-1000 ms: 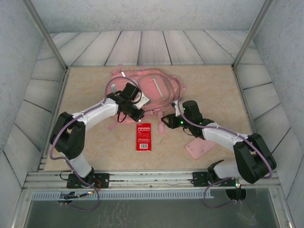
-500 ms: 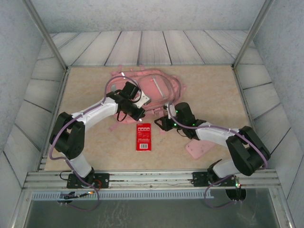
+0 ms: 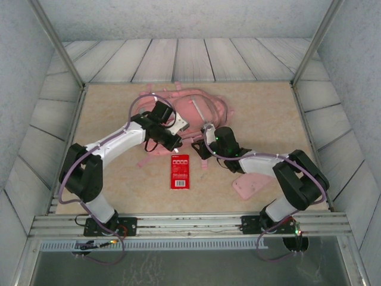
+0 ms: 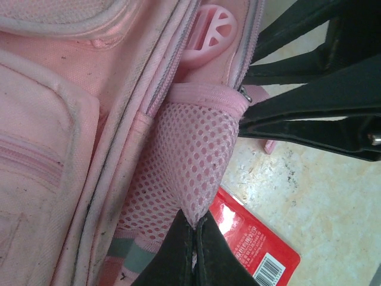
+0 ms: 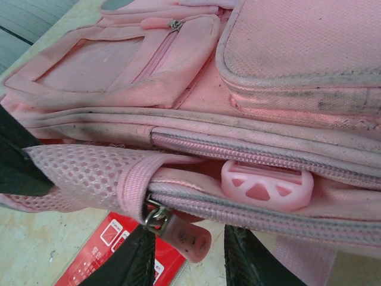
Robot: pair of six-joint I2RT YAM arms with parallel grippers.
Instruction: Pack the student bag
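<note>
The pink student bag point(image 3: 193, 107) lies flat at the back middle of the table. My left gripper point(image 4: 194, 225) point(image 3: 172, 143) is shut on the bag's pink mesh side pocket point(image 4: 196, 155), pinching its lower corner. My right gripper point(image 5: 187, 262) point(image 3: 200, 150) is at the bag's near edge, open. The pink zip pull point(image 5: 184, 237) hangs between its two fingers, nearer the left one, with a gap to the right one. The zip there stands partly open, and a round pink plastic piece with cut-outs point(image 5: 268, 185) shows inside the slit.
A flat red packet point(image 3: 180, 171) lies on the table just in front of the bag, under both grippers. A small flat pink case point(image 3: 253, 186) lies at the front right beside my right forearm. Walls enclose the table.
My right gripper has moved left and forward to the bag's near edge, and its jaws have narrowed around the zip pull. The left gripper has kept its hold.
</note>
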